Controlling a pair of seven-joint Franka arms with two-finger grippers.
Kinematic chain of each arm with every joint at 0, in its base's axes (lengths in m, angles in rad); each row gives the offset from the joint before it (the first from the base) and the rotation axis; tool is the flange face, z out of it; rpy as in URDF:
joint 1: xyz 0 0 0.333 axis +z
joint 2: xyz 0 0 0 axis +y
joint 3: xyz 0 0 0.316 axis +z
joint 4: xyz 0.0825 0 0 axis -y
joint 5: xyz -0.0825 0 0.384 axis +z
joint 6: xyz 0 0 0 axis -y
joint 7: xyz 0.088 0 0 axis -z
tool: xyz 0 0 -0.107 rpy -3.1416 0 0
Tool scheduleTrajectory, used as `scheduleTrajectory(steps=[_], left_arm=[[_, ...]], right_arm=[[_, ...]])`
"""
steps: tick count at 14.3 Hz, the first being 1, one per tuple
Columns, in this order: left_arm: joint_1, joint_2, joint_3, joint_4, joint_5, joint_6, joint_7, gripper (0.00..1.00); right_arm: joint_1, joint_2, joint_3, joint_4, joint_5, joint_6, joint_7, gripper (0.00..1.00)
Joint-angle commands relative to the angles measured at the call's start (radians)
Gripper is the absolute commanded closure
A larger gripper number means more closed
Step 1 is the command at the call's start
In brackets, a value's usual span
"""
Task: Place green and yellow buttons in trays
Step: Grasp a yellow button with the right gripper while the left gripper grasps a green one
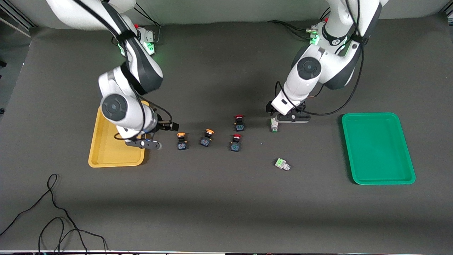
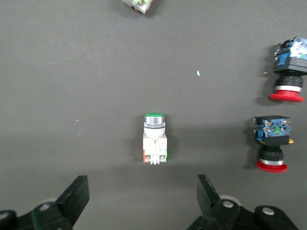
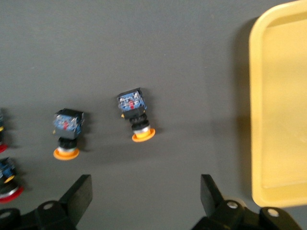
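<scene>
Two yellow-capped buttons (image 1: 182, 141) (image 1: 207, 137) lie on the mat beside the yellow tray (image 1: 106, 152). My right gripper (image 1: 165, 135) is open and empty, hovering between the tray's edge and the closer button; its wrist view shows both buttons (image 3: 135, 114) (image 3: 67, 132) ahead of the open jaws (image 3: 142, 199) and the tray (image 3: 283, 105). One green button (image 1: 274, 124) lies just below my left gripper (image 1: 280, 115), which is open and empty; in its wrist view that button (image 2: 155, 138) lies ahead of the jaws (image 2: 142, 201). A second green button (image 1: 282, 163) lies nearer the camera. The green tray (image 1: 377, 177) holds nothing.
Two red-capped black buttons (image 1: 239, 122) (image 1: 235, 142) lie between the yellow and green buttons; they also show in the left wrist view (image 2: 287, 72) (image 2: 272, 143). A loose black cable (image 1: 53, 212) lies at the table's near edge, toward the right arm's end.
</scene>
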Motion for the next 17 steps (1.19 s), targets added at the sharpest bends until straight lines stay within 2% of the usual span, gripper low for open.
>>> scheduleTrajectory(steps=[1,9,10,11,13,14,15,17], left_arm=[[-0.018,0.069,0.009,0.011,0.014,0.059,-0.030,0.00],[-0.016,0.169,0.011,0.033,0.026,0.070,-0.032,0.00],[-0.018,0.176,0.011,0.037,0.026,0.070,-0.032,0.00],[-0.018,0.184,0.011,0.045,0.026,0.070,-0.032,0.00],[-0.018,0.207,0.012,0.066,0.029,0.070,-0.030,0.00],[-0.018,0.221,0.012,0.080,0.029,0.070,-0.032,0.00],[-0.018,0.225,0.014,0.083,0.029,0.070,-0.032,0.00],[-0.018,0.235,0.014,0.086,0.039,0.070,-0.032,0.09]], right_arm=[[0.027,0.106,-0.007,0.017,0.014,0.093,0.021,0.00],[0.064,0.254,-0.013,0.017,0.000,0.303,0.012,0.01],[0.064,0.263,-0.015,0.017,0.000,0.312,0.010,0.05],[0.064,0.266,-0.015,0.017,0.000,0.319,0.007,0.17],[0.064,0.267,-0.016,0.016,-0.003,0.319,0.005,0.80],[0.064,0.266,-0.016,0.016,-0.009,0.319,0.007,1.00],[0.062,0.263,-0.016,0.016,-0.009,0.319,0.018,1.00],[0.056,0.223,-0.027,0.014,-0.009,0.299,0.019,1.00]])
